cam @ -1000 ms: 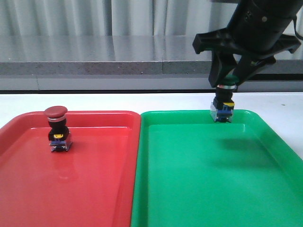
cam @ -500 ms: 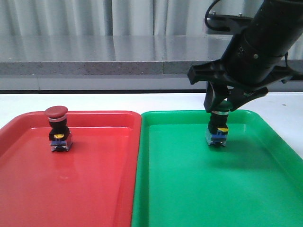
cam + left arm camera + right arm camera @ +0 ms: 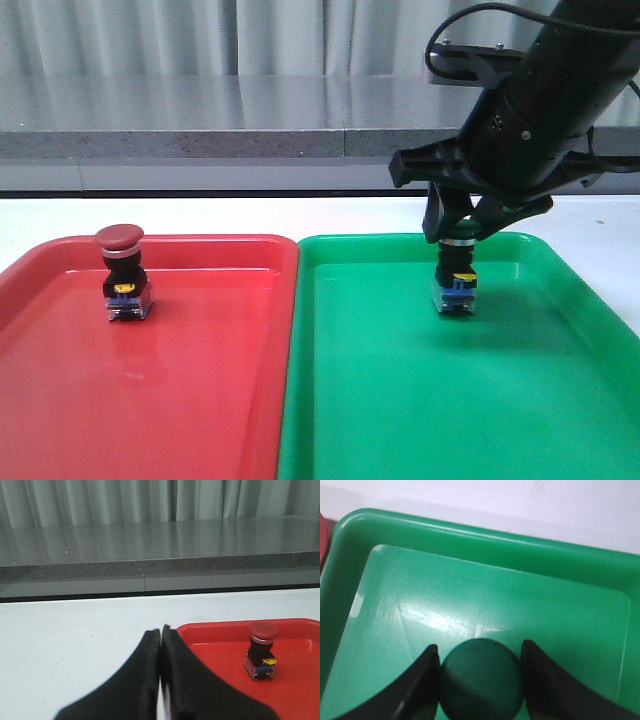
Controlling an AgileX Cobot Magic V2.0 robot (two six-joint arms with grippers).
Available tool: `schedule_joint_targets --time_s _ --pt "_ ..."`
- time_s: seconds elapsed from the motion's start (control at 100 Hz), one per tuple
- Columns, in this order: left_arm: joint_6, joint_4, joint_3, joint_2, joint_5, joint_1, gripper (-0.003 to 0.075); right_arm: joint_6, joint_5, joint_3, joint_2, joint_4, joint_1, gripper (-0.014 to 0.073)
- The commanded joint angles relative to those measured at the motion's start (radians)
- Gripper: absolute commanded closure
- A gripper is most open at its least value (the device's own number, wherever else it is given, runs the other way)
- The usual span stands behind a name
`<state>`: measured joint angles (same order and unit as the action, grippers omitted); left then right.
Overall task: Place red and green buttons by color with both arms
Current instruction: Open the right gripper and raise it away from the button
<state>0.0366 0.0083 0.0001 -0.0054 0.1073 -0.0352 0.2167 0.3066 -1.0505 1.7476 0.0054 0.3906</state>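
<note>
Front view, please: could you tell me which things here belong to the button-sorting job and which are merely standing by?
Part of the job:
- red button, standing in the red tray
- green button, between the fingers of the right gripper over the green tray
- left gripper, shut and empty

Just there:
- white table
- grey ledge
- curtain

left gripper (image 3: 161, 680): fingers pressed together | right gripper (image 3: 459, 225): lowered, opening
</note>
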Motion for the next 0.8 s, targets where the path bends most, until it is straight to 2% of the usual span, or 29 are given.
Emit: schedule_joint_targets --time_s 0.0,0.09,0.19,0.6,0.79 --pt "0.009 -0.008 0.026 -0.033 -0.083 -0.009 0.0739 -0.002 -0.010 -0.020 -0.028 0.005 0.001 0.0111" --pt "0.009 -0.008 0.026 -0.033 -0.083 -0.009 0.0739 -0.002 0.004 -0.020 -0.028 0.011 0.001 0.0003" --pt "0.009 -0.008 0.026 -0.033 -0.083 -0.009 0.0739 -0.002 0.011 -0.020 -0.029 0.012 0.001 -0.0048" --pt "0.009 -0.008 0.026 -0.033 -0.083 -0.009 0.0739 -0.003 -0.034 -0.026 -0.137 0.011 0.001 -0.0042" --pt "0.009 -0.008 0.026 -0.033 -0.083 -0.009 0.0739 -0.003 -0.069 -0.026 -0.225 -0.048 -0.001 -0.0042"
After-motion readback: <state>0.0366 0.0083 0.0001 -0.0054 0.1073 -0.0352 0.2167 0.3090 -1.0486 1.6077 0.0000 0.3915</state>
